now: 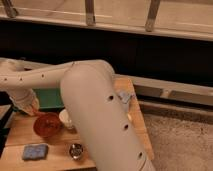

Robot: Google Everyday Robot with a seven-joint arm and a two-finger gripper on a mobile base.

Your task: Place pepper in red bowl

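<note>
— Where's the gripper (31, 106) from where you stand?

— Far left of the wooden table (20, 131), at the end of that long white arm (95, 115); it hangs just above and to the left of the red bowl (47, 124); its fingers are drawn together, and a thin red-orange sliver shows at their tips.

— The pepper (37, 113)?

— I'd judge so; only a short stretch is visible, slanting down and to the right toward the bowl's near rim, so its long axis seems to point at the bowl; the rest is tucked under the wrist; I can't swear the fingers are clamped on it, though it looks that way.

— So what does the drop turn on?

— The bowl lies right and slightly below the fingertips; the pepper sits over the rim's edge, not the middle; a small shift right would centre it, I reckon.

— And the arm?

— Elbow huge in the foreground; forearm running left across the table, wrist bent downward; it hides much of the tabletop; a white cup (65, 118) touches the bowl's right side, a blue sponge (34, 151) and a small metal cup (76, 149) sit nearer us.
</note>
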